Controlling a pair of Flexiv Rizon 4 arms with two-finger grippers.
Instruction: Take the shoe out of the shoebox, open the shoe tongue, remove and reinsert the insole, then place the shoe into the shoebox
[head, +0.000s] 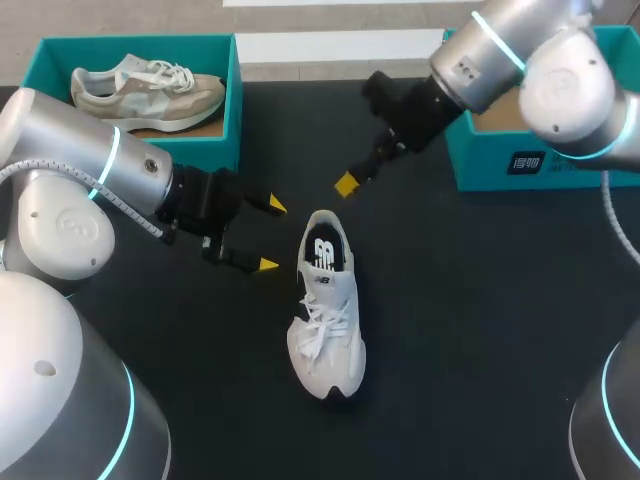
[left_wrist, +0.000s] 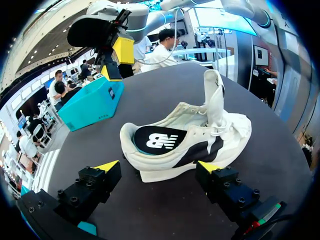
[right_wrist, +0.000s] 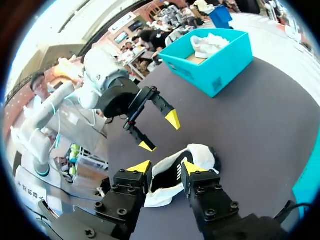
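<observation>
A white shoe (head: 325, 320) lies on the black table, heel away from me, with its dark logo insole (head: 326, 250) showing inside. In the left wrist view the shoe (left_wrist: 200, 135) has its tongue standing up. My left gripper (head: 272, 235) is open just left of the heel, which sits ahead of its fingers (left_wrist: 159, 167) without touching them. My right gripper (head: 347, 183) hovers beyond the heel with nothing in it. Its fingers (right_wrist: 166, 167) stand narrowly apart, above the shoe (right_wrist: 202, 151).
A teal shoebox (head: 230, 100) at the back left holds a beige shoe (head: 150, 85). Another teal box (head: 520, 155) stands at the back right, under my right arm. Bare black tabletop surrounds the white shoe.
</observation>
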